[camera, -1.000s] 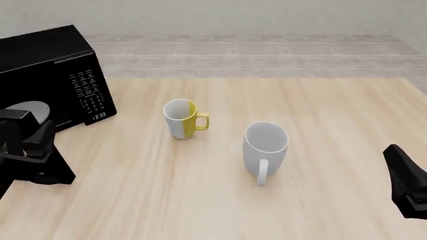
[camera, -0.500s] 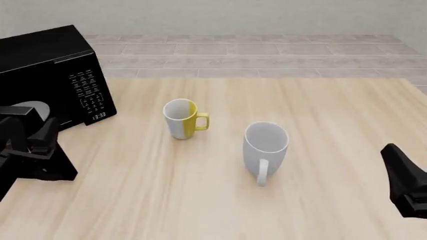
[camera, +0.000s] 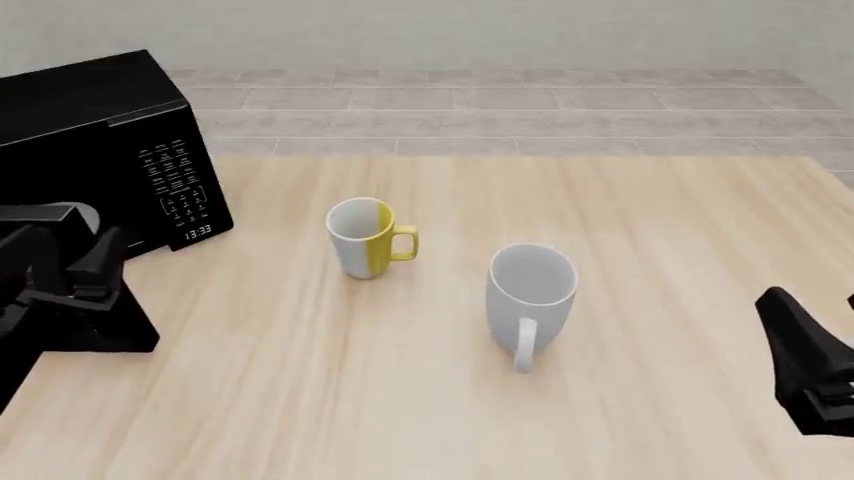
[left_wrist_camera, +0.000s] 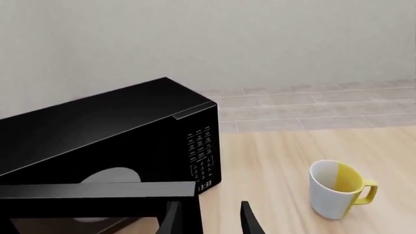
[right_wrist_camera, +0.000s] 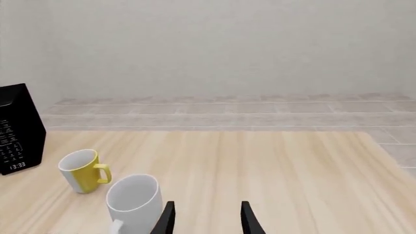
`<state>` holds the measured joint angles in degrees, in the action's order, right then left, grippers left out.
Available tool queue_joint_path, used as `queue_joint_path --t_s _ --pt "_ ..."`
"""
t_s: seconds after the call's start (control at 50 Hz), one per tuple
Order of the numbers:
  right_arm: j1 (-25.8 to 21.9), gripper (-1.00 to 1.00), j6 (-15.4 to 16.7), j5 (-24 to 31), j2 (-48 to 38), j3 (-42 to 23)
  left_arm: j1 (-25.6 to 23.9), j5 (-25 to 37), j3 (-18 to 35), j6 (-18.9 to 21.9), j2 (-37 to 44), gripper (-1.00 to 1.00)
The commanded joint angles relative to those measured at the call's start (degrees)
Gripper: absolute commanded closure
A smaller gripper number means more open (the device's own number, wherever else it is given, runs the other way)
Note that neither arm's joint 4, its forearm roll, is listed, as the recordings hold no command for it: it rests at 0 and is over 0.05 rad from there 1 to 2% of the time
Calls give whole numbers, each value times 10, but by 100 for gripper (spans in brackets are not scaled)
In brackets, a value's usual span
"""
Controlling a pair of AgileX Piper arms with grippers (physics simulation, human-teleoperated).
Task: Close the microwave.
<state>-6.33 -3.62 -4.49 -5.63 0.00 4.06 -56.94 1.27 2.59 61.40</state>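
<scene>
Microwave door not yet shut; left arm at the door, closing under way by my reading.

The microwave [camera: 100, 150] stood at the upper left of the front frame on the worktop [camera: 601, 250], its door [left_wrist_camera: 97, 191] swung out, with the pale turntable showing in the cavity behind it. The left gripper [left_wrist_camera: 208, 219] sat at the door's free edge, fingers [left_wrist_camera: 249, 219] spread with nothing between them; contact with the door could not be told. The right gripper [right_wrist_camera: 206, 217] hung at the lower right of the front frame, well apart from the microwave, fingers spread and empty. A yellow-and-white mug [camera: 363, 237] and a white mug [camera: 531, 290] stood mid-frame, clear of the door. Judged remaining: push the door fully home.
</scene>
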Motion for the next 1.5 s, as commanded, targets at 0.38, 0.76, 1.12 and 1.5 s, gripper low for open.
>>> queue_joint_path --t_s 0.38,0.76,1.12,1.5 --pt "-3 -100 -1 7 5 0 7 -34 -13 1 110 -100" --pt "-8 -100 -2 7 4 0 10 -70 -13 -5 151 -100" --pt "-13 -100 -6 38 42 0 7 -61 -13 2 144 -100" --pt "-27 -100 -27 42 49 0 8 -88 -13 6 175 -100"
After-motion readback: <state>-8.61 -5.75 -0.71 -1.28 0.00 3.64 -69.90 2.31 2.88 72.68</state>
